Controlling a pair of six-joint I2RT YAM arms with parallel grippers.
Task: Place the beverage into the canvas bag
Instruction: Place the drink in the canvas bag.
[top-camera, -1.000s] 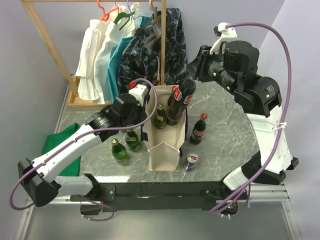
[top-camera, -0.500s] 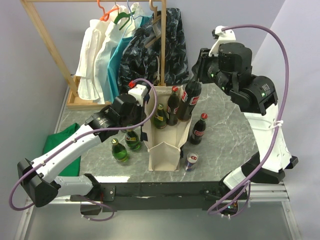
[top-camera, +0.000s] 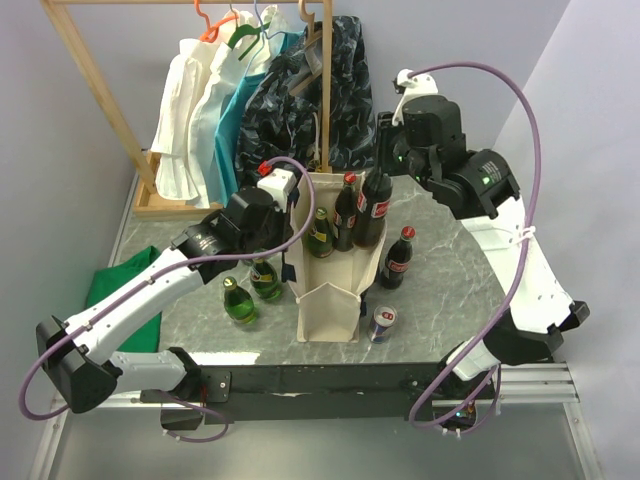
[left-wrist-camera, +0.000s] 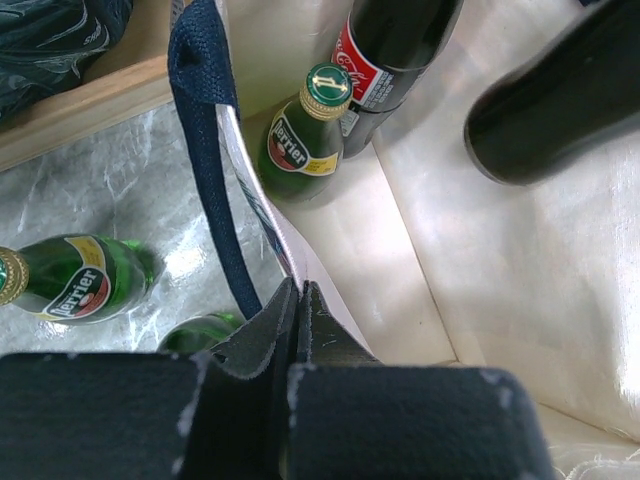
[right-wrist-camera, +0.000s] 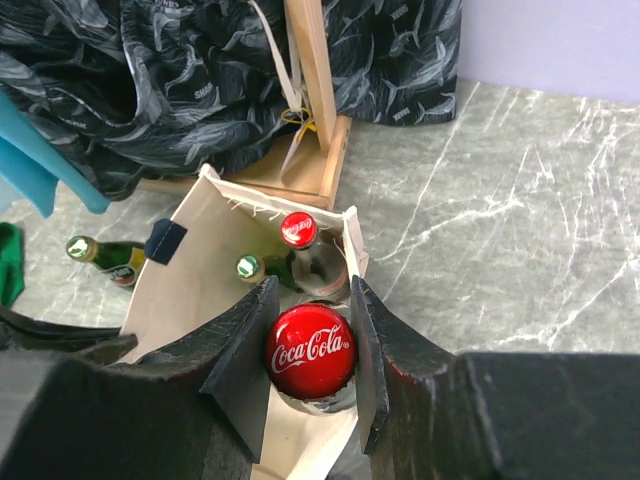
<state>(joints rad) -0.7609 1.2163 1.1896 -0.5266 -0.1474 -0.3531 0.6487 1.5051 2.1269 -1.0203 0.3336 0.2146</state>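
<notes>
Task partway. Already inside the tall cream canvas bag with navy trim: a green glass bottle and a slim red-capped cola bottle. My right gripper has its jaws partly apart, clamped on the cap end of the large dark cola bottle. Its base is inside the bag's mouth and doesn't look seated. Left to do: lower, release.

Right arm arches over from the bag's right, wrist tipped well over toward sideways. Left gripper is pinched shut on the bag's left rim, arm low. A small silver can stands outside, right of the bag.
</notes>
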